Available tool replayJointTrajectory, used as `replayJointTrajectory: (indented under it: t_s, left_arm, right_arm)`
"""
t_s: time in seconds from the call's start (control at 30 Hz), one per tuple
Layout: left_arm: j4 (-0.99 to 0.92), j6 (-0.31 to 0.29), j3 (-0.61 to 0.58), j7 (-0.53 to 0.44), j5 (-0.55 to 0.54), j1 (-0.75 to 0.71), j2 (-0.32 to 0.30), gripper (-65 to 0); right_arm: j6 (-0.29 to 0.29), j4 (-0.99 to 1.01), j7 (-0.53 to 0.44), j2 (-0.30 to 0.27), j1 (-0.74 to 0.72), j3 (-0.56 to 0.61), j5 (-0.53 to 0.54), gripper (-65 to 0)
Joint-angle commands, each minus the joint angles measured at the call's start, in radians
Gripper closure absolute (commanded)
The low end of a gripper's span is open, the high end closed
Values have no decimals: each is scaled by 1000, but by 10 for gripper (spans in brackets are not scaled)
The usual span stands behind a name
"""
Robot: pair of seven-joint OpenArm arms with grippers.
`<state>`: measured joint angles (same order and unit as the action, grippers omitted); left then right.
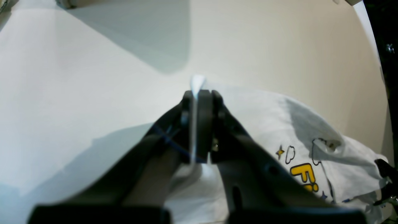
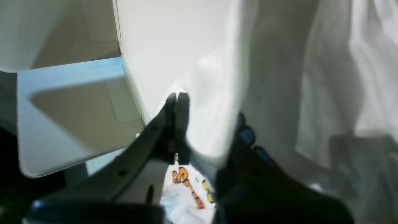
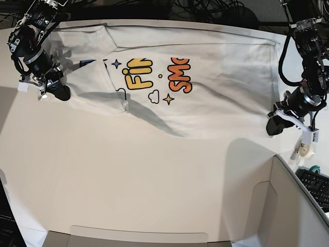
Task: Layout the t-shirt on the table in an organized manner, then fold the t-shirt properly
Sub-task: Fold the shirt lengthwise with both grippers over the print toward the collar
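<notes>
Between the pressed-together jaws of the left gripper [image 1: 199, 93] sits a pinched edge of the t-shirt [image 3: 205, 98], which stretches print-up across the table [image 3: 128, 175] to the right gripper [image 3: 57, 91], likewise clamped on its opposite edge.

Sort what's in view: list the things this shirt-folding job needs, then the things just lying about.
Needed: t-shirt, table, left gripper and right gripper, both shut on the t-shirt.

Lying about: cardboard box, keyboard, tape roll.
</notes>
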<state>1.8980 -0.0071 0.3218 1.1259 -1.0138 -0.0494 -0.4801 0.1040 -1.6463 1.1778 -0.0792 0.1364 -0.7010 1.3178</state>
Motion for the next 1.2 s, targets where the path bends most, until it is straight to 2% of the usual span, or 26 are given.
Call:
replayJointTrajectory:
  t_s: [0.0, 0.1, 0.27, 0.37, 0.6, 0.77, 0.9, 1.17]
  left_arm:
    - [33, -4, 7, -23, -12, 13, -22, 0]
    - [70, -4, 7, -27, -12, -13, -27, 0]
    - [99, -4, 7, -27, -9, -40, -27, 0]
    - [99, -4, 7, -28, -9, -62, -29, 0]
    - [97, -4, 9, -31, -9, -85, -50, 0]
    - [97, -4, 79, -42, -9, -91, -48, 0]
    - [97, -4, 84, -47, -7, -119, -50, 0]
    - [96, -4, 83, -51, -7, -186, -48, 0]
  right_arm:
    - [-3, -16, 1, -12, -7, -3, 49, 0]
    - [-8, -16, 1, -11, -1, -3, 72, 0]
    - [-100, -15, 1, -11, 30, -1, 113, 0]
    - [-126, -15, 3, -15, 55, -1, 144, 0]
    - [-131, 42, 3, -87, 93, -3, 166, 0]
    - [-131, 185, 3, -130, 105, -3, 166, 0]
    - [-131, 252, 26, -147, 107, -3, 166, 0]
    - [-131, 251, 35, -144, 124, -1, 166, 0]
